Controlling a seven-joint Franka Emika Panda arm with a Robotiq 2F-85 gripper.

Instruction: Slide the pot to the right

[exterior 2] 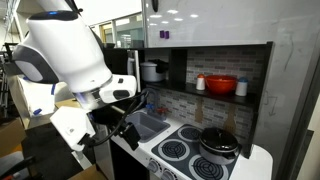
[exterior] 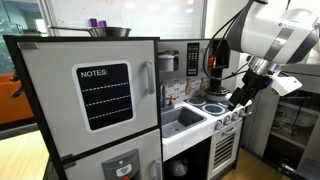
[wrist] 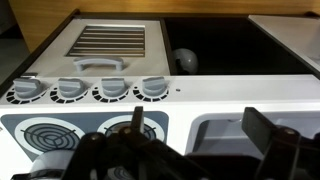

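End effector [exterior 2: 127, 133] low, apart from pot [exterior 2: 218, 141]

Pot [exterior 2: 218, 141]: small, round, shallow, grey-silver metal with a black lid. It stands upright on the white stove top [exterior 2: 240, 168], over the rear burner at the end away from the sink [exterior 2: 148, 126], close to the back wall. The burner beneath it is covered. The three other burners show bare. It is partly visible in the wrist view.
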